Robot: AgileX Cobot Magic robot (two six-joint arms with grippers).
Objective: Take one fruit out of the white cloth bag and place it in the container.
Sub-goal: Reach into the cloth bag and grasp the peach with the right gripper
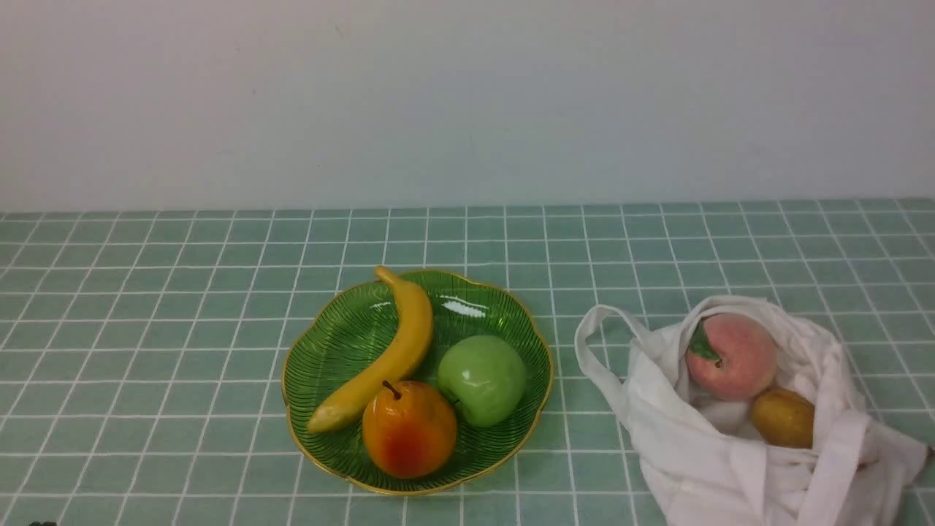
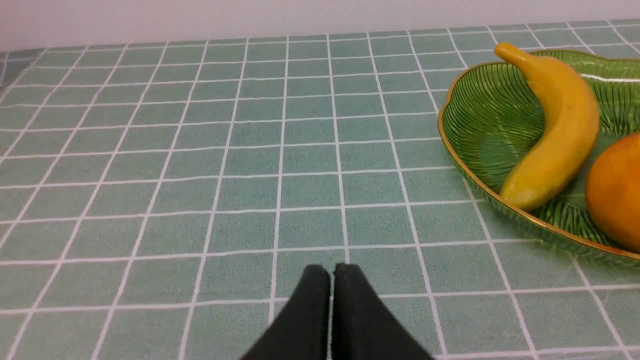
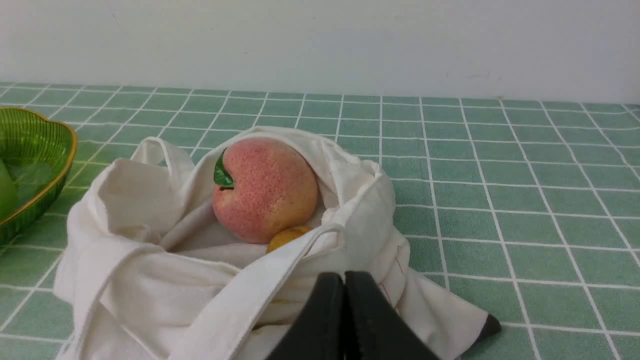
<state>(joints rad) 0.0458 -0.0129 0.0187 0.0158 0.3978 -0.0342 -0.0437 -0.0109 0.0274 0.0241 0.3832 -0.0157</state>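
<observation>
A pink-red peach [image 1: 732,356] with a dark green leaf lies in the mouth of the white cloth bag [image 1: 738,467] at the front right of the table; the right wrist view shows the same peach [image 3: 265,190] resting inside the bag [image 3: 150,280]. Left of the bag stands the green gold-rimmed plate [image 1: 329,343]. My right gripper [image 3: 344,276] is shut and empty, just short of the bag's near side. My left gripper [image 2: 331,268] is shut over bare table, to the left of the plate [image 2: 480,110]. Neither arm shows in the front view.
On the plate lie a banana [image 1: 391,351], a green apple [image 1: 482,380] and an orange-red pear [image 1: 409,429]. A small brownish-yellow fruit [image 1: 783,417] sits in the bag beside the peach. A white wall runs behind the green tiled tablecloth [image 1: 146,329].
</observation>
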